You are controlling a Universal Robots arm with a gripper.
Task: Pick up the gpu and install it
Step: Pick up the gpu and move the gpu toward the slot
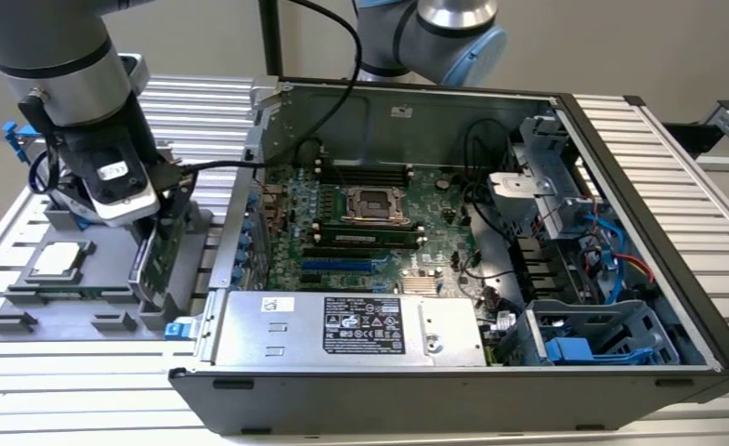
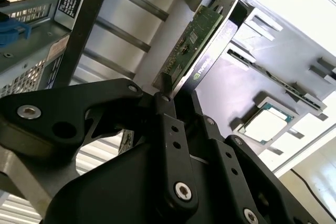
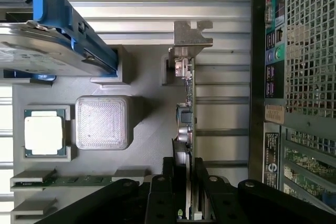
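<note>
The gpu point(image 1: 156, 258) stands on edge over the grey fixture tray point(image 1: 42, 321), at the exterior view's left beside the open computer case point(image 1: 401, 111). My gripper point(image 1: 151, 228) reaches down from above and is shut on the card's upper edge. In the first wrist view the gpu point(image 3: 187, 114) shows edge-on with its silver end bracket point(image 3: 192, 35) at the far end, and the black fingers point(image 3: 203, 182) press on both faces. The second wrist view shows the green board face of the gpu point(image 2: 202, 38) rising out of my gripper point(image 2: 169, 100). The card still sits in its slot.
The tray also holds a processor chip point(image 3: 44, 134), a memory stick point(image 3: 68, 181) and a silver hard drive with blue rails point(image 3: 47, 45). Inside the case lie the motherboard point(image 1: 364, 223) and a power supply point(image 1: 339, 330). A second arm point(image 1: 451, 28) stands behind the case.
</note>
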